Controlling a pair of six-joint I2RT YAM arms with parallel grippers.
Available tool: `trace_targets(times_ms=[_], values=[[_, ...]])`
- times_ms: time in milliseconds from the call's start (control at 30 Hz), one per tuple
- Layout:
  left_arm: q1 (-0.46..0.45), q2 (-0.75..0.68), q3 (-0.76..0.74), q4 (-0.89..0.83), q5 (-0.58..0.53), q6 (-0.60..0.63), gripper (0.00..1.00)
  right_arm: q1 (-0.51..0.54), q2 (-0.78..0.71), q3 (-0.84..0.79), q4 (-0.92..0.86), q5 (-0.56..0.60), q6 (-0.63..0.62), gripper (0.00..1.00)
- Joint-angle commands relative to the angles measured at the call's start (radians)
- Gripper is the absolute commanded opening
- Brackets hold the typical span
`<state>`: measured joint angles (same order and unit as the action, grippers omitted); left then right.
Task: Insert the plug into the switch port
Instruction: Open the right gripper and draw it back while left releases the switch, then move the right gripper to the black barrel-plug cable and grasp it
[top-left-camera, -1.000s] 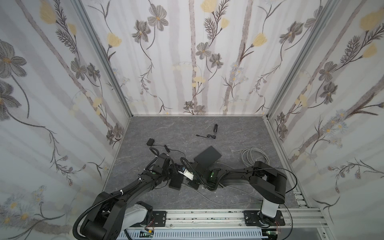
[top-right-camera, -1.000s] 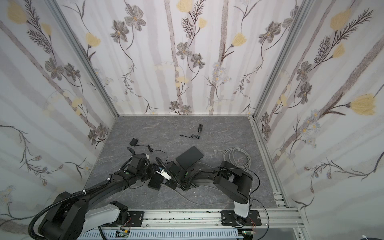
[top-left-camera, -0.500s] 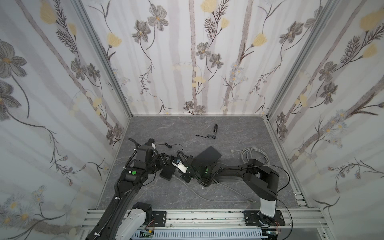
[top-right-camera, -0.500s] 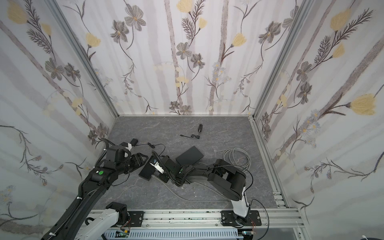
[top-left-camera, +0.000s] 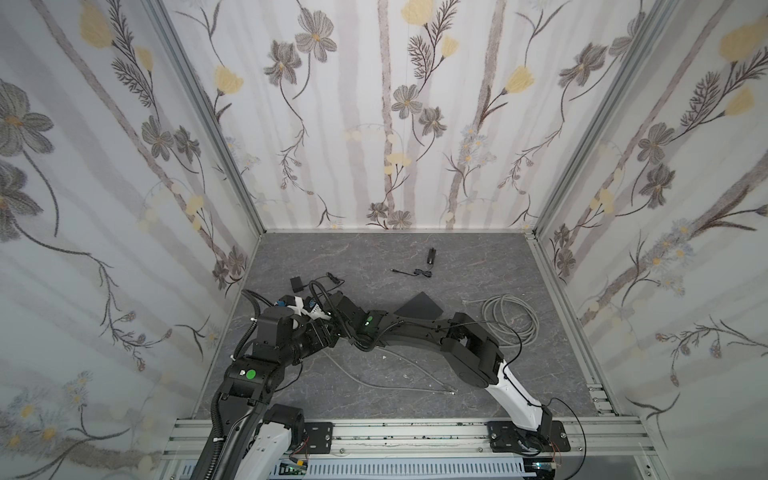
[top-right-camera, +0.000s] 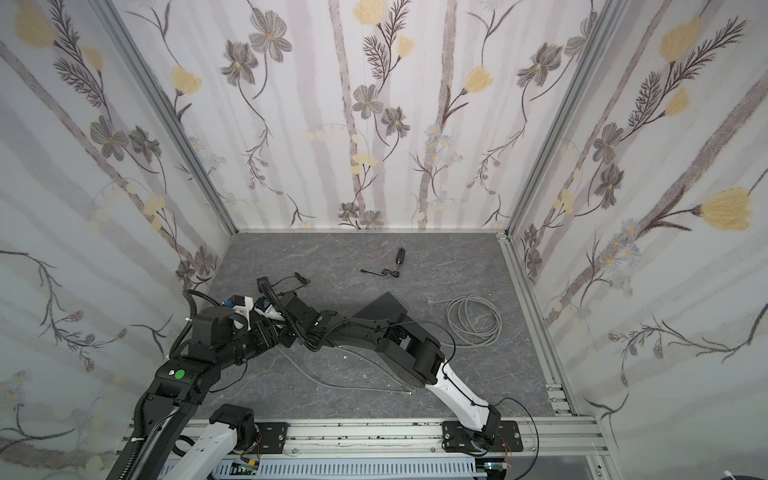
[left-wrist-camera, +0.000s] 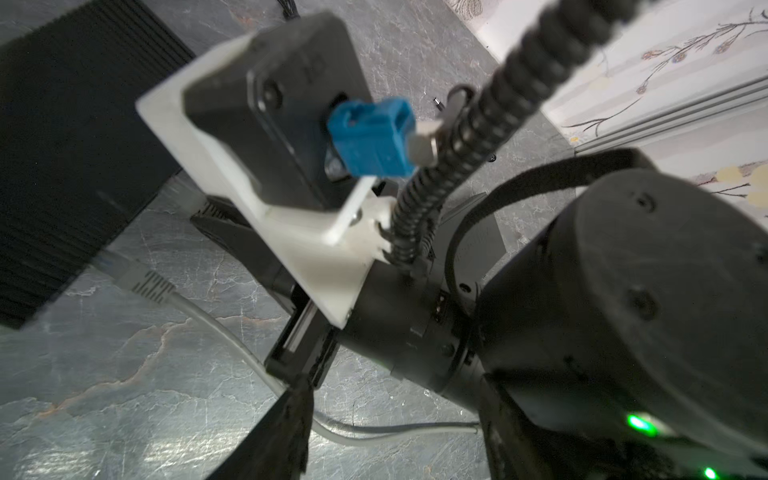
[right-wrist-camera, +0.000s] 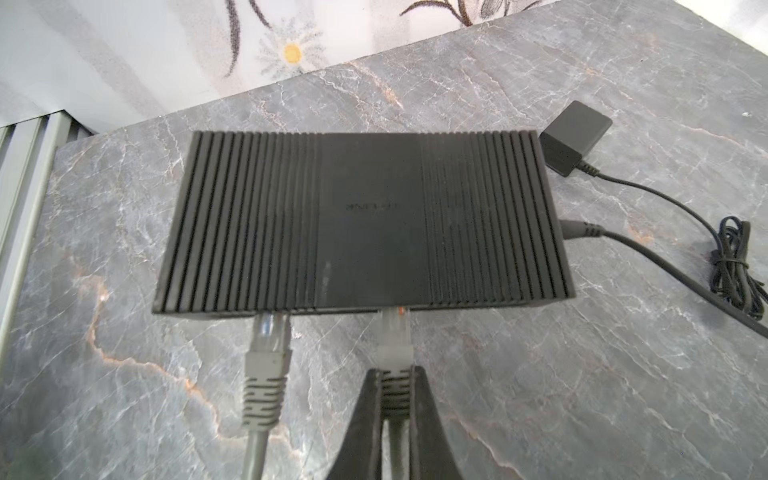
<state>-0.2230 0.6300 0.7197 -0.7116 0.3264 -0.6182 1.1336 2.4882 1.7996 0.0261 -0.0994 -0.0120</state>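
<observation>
The right claw (right-wrist-camera: 395, 376) is pinching the ribbed boot of a grey plug (right-wrist-camera: 394, 340), its fingers pressed tight on either side. The plug's clear tip meets the port face of the black switch (right-wrist-camera: 365, 220); how deep it sits I cannot tell. A 2nd grey plug (right-wrist-camera: 266, 345) stands at another port just beside it, untouched. The switch lies flat on the grey counter (right-wrist-camera: 582, 374) at the left, close to the left wall (top-left-camera: 124, 249). A black power adapter (top-left-camera: 297, 284) sits just beyond its far side, and a black lead (right-wrist-camera: 623, 241) enters one end. In both top views the 2 wrists cover the switch. The left claw (left-wrist-camera: 395, 419) is spread and empty, its blurred fingers (left-wrist-camera: 293, 411) apart over a grey cable (left-wrist-camera: 224, 337). Behind the right arm lies a black panel (top-left-camera: 419, 305), partly covered by it, and to the right a coiled grey cable (top-left-camera: 509, 320).
</observation>
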Motion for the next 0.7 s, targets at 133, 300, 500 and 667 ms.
trace_targets(times_ms=[133, 300, 500, 667], values=[[-0.002, 0.001, -0.002, 0.054, 0.067, 0.005, 0.64, 0.008, -0.049, -0.062, 0.015, -0.011, 0.005, 0.33], [-0.001, 0.0, -0.005, 0.054, 0.067, 0.002, 0.64, -0.006, -0.178, -0.203, 0.08, 0.008, 0.011, 0.37], [-0.002, 0.001, -0.022, 0.077, 0.071, -0.002, 0.64, -0.095, -0.429, -0.519, 0.193, 0.058, 0.092, 0.36], [-0.002, 0.099, -0.025, 0.164, 0.152, 0.014, 0.64, -0.287, -0.574, -0.651, 0.138, 0.067, 0.286, 0.34]])
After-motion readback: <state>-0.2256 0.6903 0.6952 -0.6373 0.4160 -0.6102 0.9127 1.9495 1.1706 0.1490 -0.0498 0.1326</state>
